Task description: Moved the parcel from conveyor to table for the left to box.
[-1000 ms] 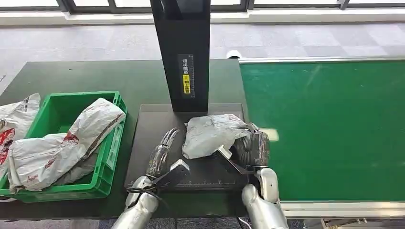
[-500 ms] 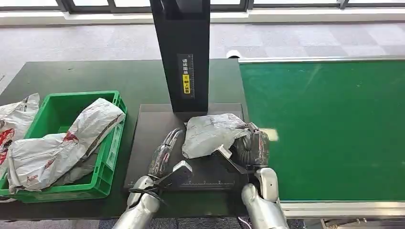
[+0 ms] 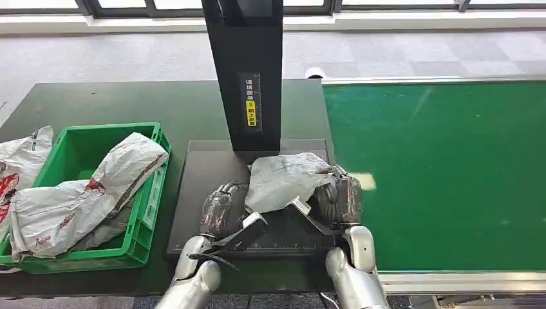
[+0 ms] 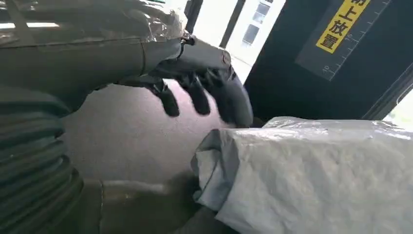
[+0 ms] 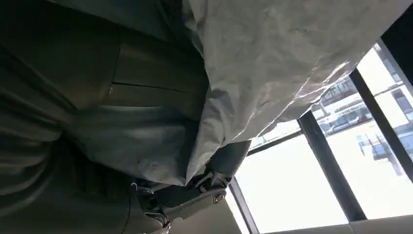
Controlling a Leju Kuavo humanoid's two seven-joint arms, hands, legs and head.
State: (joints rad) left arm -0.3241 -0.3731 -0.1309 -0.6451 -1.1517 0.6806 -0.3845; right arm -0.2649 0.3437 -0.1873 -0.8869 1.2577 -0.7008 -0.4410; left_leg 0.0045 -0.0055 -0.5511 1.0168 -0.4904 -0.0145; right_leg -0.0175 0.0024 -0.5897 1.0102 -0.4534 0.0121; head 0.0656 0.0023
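A crumpled grey parcel (image 3: 286,180) lies on the black scanner plate (image 3: 206,161) in front of the black column (image 3: 248,71). My right hand (image 3: 340,201) grips the parcel's right side; in the right wrist view the parcel (image 5: 272,53) lies over that hand (image 5: 97,146) and its fingers (image 5: 195,195) wrap under the bag's edge. My left hand (image 3: 221,209) hovers just left of the parcel with nothing in it. In the left wrist view its fingers (image 4: 195,92) are spread and slightly curled, a short gap from the parcel (image 4: 316,175).
A green crate (image 3: 158,138) on the dark table at the left holds white and red bags, and another bag (image 3: 19,158) lies beside it. The green conveyor belt (image 3: 444,174) runs along the right. The column stands close behind the parcel.
My left hand has moved forward and right, closer to the parcel's left edge, with its fingers bent more. The right hand and parcel have stayed put.
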